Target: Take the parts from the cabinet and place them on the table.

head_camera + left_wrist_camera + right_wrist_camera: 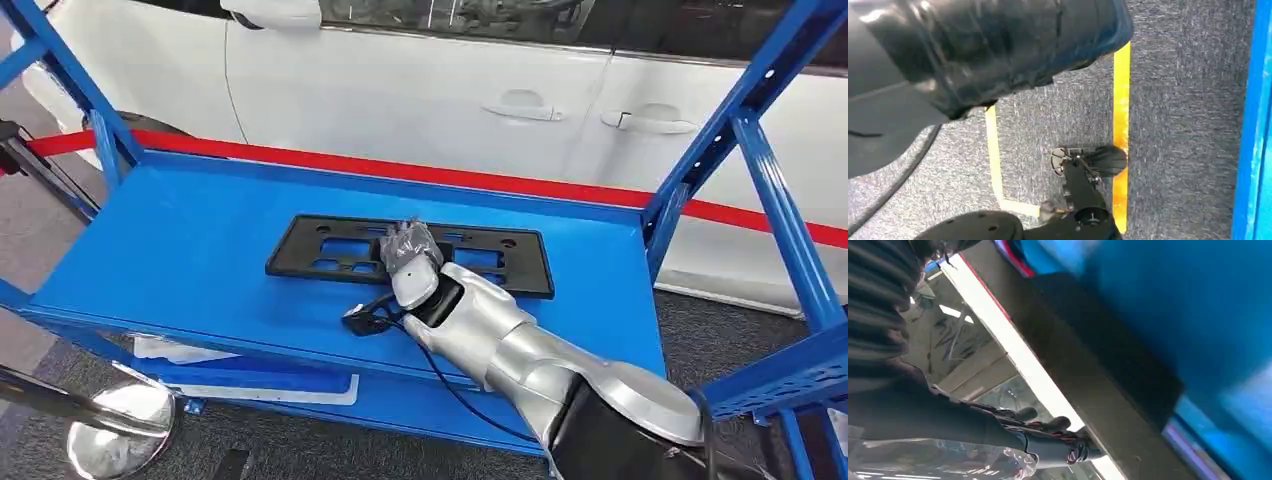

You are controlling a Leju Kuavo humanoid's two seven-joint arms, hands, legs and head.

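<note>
I see my right hand [410, 250] over the middle of the black plate [330, 248] lying flat mid-shelf, grip unclear, so a shallow hold risks it sliding.

Legible text: none | labels, brands, numbers, signs: none readable | black part [410, 256] on blue shelf [180, 250]: no visible marking | white car [430, 90] behind: no readable badge or plate | floor tape [1121, 125]: plain yellow lines, unlettered | right wrist view: blurred, no characters resolvable
</note>
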